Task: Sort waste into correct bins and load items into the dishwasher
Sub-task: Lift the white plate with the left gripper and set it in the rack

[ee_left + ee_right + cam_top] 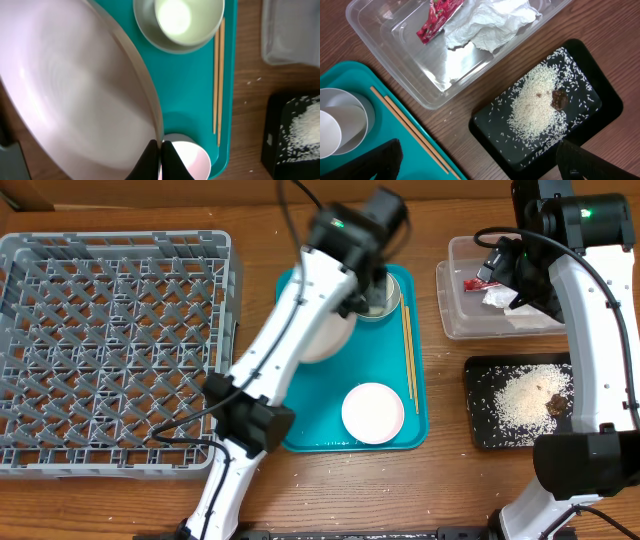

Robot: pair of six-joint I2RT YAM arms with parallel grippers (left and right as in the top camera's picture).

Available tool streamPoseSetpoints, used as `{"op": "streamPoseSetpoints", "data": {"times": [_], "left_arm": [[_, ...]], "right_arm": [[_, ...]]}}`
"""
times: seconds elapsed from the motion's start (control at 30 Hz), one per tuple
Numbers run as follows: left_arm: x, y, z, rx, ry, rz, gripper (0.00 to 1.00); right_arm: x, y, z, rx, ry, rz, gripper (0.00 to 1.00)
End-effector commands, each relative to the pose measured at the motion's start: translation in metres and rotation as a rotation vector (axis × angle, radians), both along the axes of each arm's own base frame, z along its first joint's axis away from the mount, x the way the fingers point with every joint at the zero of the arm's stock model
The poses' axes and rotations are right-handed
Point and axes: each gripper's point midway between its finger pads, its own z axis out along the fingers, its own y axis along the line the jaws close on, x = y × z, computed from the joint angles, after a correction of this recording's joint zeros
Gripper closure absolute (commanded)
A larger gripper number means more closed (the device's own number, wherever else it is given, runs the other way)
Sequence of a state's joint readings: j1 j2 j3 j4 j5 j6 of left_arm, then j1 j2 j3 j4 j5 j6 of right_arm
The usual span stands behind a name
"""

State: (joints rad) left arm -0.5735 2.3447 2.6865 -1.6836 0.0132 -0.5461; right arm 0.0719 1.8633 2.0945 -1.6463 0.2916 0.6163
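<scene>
1. Wood, warm brown and grained, makes up the table (pixel 450 480) under everything you see. A paler brown strip runs along its far edge, and you cannot tell whether that is wall or board.
2. Your left gripper (pixel 161 160) is clenched on the rim of the pale pink plate (pixel 75 85), its 2 fingers pinched together on that edge. The plate spreads away to the left of the fingers, over the teal tray (pixel 185 85). It is lifted clear.
3. Just right of those fingertips lies the small white dish (pixel 192 157), cut off by the bottom of the left wrist view. Ahead of the hand sits the grey bowl (pixel 207 27) with the white cup (pixel 174 15) inside it. The 2 chopsticks (pixel 218 80) lie ahead and to the right, side by side along the tray's edge.
4. Your right gripper (pixel 480 165) is spread wide and grasps nothing. Only the dark ends of its 2 fingers show, cut off at the bottom corners.
5. Ahead of that hand stands the clear tub (pixel 445 85), holding the red wrapper (pixel 437 20) and the white napkin (pixel 490 22); its far end runs out of frame. Ahead and to the right lies the black tray (pixel 605 110) with the rice (pixel 535 105) and the brown scrap (pixel 559 98).
6. The grey dish rack (pixel 110 340) sits well to the left of the left hand.
7. From overhead, the left arm hides most of the plate, the bowl and the cup.
</scene>
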Motion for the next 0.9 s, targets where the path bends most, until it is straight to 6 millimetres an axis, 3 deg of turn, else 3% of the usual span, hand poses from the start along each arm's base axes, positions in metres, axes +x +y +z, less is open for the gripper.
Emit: {"op": "streamPoseSetpoints", "data": {"times": [0.0,0.13,0.3,0.37,0.47,0.67,0.87], "left_arm": [[0.012,0.025,0.047,-0.068,-0.110,-0.081,0.96],[0.025,0.072,0.086,-0.058,-0.231,-0.109,0.96],[0.036,0.146,0.126,-0.021,-0.357,-0.115,0.96],[0.037,0.159,0.135,-0.088,-0.391,-0.205,0.96],[0.037,0.168,0.146,-0.272,-0.437,-0.349,0.96],[0.046,0.216,0.162,-0.527,-0.524,-0.326,0.96],[0.053,0.276,0.151,-0.518,-0.577,-0.280,0.96]], "right_arm": [[0.000,-0.001,0.014,-0.003,-0.042,0.010,0.00],[0.000,-0.001,0.014,-0.002,-0.042,0.010,0.00],[0.000,-0.001,0.014,-0.002,-0.042,0.010,0.00],[0.000,-0.001,0.014,-0.002,-0.042,0.010,0.00],[0.000,-0.001,0.014,-0.002,-0.042,0.010,0.00],[0.000,-0.001,0.014,-0.002,-0.043,0.010,0.00],[0.000,-0.001,0.014,-0.002,-0.042,0.010,0.00]]}}
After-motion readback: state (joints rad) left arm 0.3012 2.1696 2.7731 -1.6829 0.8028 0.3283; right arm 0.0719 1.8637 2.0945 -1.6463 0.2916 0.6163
